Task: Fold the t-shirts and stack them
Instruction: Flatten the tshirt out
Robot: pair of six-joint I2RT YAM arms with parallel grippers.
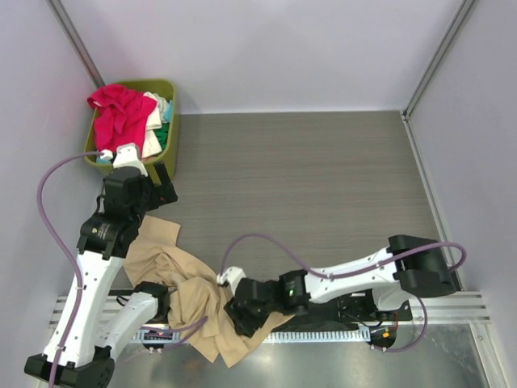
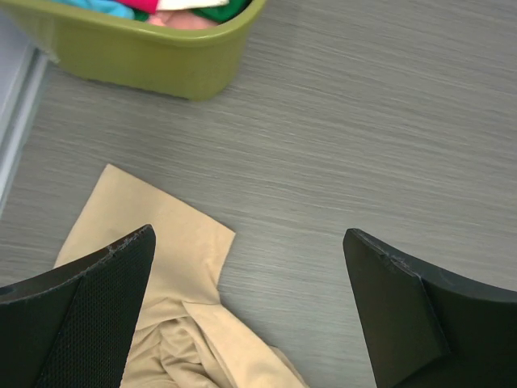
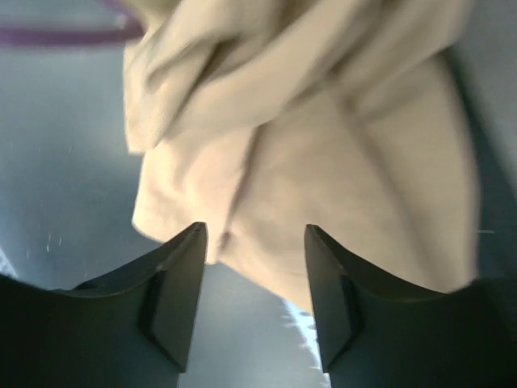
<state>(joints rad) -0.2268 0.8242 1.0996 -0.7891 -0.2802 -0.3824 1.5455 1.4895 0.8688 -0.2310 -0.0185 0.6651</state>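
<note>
Left claw (image 2: pixel 246 242) stood fully open, empty — over bench (image 2: pixel 339 145) beside tan t-shirt (image 2: pixel 153 202) corner. Right claw (image 3: pixel 254 234) stood part open above same tan t-shirt — nothing clamped.

No text, label, brand or number can be read anywhere.

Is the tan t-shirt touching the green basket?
Apart. The left wrist view shows a strip of bare table between the tan t-shirt and the green basket.

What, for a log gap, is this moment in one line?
left gripper: open, empty | right gripper: open over tan t-shirt | tan t-shirt: crumpled, unfolded | basket: holds more t-shirts
</note>
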